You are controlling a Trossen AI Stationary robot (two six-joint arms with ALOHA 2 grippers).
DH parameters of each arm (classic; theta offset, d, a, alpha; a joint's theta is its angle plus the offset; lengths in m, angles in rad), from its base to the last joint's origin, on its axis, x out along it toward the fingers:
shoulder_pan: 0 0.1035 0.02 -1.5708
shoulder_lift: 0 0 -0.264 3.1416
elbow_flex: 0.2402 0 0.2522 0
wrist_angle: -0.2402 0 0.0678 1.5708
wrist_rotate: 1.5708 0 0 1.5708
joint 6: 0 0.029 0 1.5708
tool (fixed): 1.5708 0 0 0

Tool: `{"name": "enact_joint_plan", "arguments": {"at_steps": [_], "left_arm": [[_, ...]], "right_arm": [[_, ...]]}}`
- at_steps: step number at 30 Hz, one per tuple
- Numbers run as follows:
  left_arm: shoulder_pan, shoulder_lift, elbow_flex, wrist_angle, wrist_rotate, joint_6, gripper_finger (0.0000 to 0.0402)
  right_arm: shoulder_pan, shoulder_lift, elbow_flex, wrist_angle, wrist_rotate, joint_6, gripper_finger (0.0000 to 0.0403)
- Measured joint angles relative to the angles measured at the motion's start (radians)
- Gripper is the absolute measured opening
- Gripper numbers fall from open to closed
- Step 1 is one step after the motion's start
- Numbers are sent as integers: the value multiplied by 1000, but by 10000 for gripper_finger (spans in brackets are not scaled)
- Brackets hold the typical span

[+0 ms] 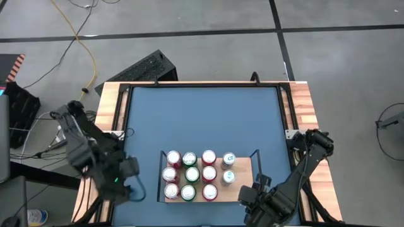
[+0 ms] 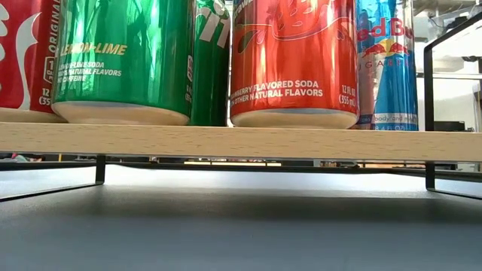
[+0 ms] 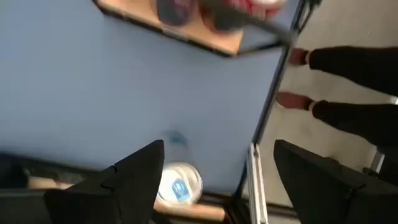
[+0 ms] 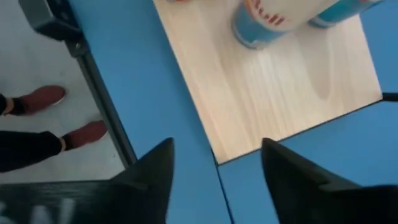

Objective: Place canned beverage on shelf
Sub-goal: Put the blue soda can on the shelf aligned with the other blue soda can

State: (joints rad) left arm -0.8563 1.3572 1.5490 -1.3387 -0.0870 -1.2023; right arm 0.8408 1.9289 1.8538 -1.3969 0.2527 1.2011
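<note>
The right pincer (image 4: 214, 165) hangs released and empty beside the shelf (image 1: 243, 170), where the cans (image 1: 190, 175) stand. Pulling away carelessly, I judge, could clip the nearest blue can (image 1: 228, 176) and topple it. The left pincer (image 1: 129, 183) waits, spread, well apart.

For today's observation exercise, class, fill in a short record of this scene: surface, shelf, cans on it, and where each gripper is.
surface: blue tabletop with wooden edge strips
shelf: flat light-wood board with black metal rails
cans: eleven upright on the shelf, red, green and blue-silver
free spot: shelf's near right corner
left gripper: open, empty, off the shelf's left end
right gripper: open, empty, at the shelf's near right corner
</note>
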Motion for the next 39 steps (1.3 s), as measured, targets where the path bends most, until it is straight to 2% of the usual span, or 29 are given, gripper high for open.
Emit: {"name": "enact_joint_plan", "arguments": {"at_steps": [4, 9, 11, 15, 19, 24, 33, 36, 39], "left_arm": [[-128, 21, 0, 29, -65, -136, 289], [-237, 69, 0, 101, -211, -198, 289], [-246, 93, 1, 62, -188, -209, 289], [-251, 148, -1, -97, -64, -277, 289], [-296, 160, -1, -117, -119, -311, 289], [-348, 158, -12, -145, -138, -402, 300], [-502, 63, -224, -84, -199, -670, 314], [-514, 28, -262, -56, -236, -691, 314], [-505, 21, -276, -32, -293, -633, 314]], "right_arm": [[-15, 0, 0, 1, 12, -2, 276], [-37, 7, -1, 1, 34, -7, 297], [-41, 7, -12, 10, 42, -7, 298], [-53, 7, -36, 22, 42, -8, 298], [-57, 7, -48, 24, 42, -6, 298], [-59, 7, -48, 41, 71, -4, 298], [-65, 7, -48, 70, 84, 6, 298], [-65, 7, -48, 70, 84, 3, 298], [-66, 7, -48, 74, 85, 3, 298]]}}
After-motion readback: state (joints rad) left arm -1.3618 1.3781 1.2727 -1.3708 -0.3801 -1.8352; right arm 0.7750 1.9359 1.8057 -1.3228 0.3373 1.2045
